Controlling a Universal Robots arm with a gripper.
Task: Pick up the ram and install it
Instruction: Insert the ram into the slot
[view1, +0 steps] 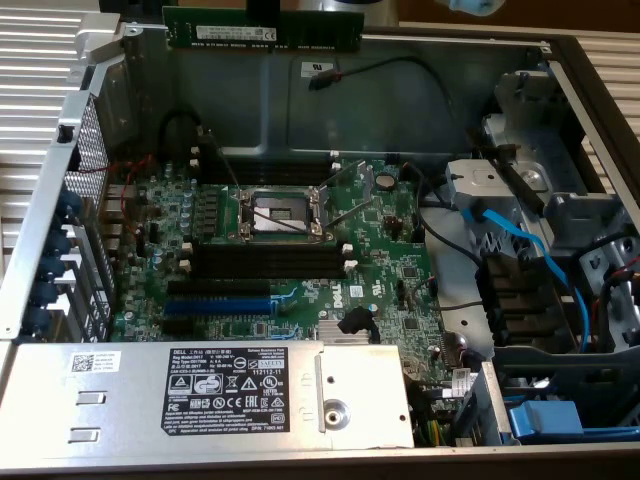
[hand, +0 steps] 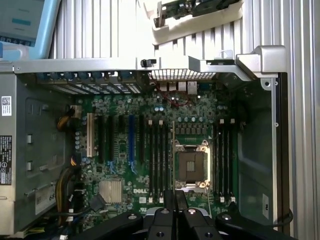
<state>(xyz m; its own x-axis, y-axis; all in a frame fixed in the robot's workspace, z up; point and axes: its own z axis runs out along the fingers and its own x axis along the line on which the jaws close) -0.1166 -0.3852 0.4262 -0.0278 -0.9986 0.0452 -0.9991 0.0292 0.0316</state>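
Observation:
The ram (view1: 262, 28), a long green stick with a white label strip, hangs level in the air above the far wall of the open computer case. In the wrist view my gripper (hand: 175, 199) is shut on it. There the ram (hand: 173, 150) shows edge-on as a thin line running out from between the black fingers (hand: 182, 200). It lies over the motherboard between the CPU socket (hand: 190, 167) and a bank of black memory slots (hand: 158, 155). A second bank of slots (hand: 225, 155) lies on the socket's other side. In the exterior view, black memory slots (view1: 270, 260) sit just in front of the socket (view1: 280, 212).
The green motherboard (view1: 390, 270) lies flat in the case. A blue expansion slot (view1: 215, 303) and a silver power supply (view1: 200, 395) are nearer the camera. Drive cage, blue cable (view1: 530, 245) and black cables crowd the exterior view's right. A loose black cable (view1: 400, 70) lies on the back wall.

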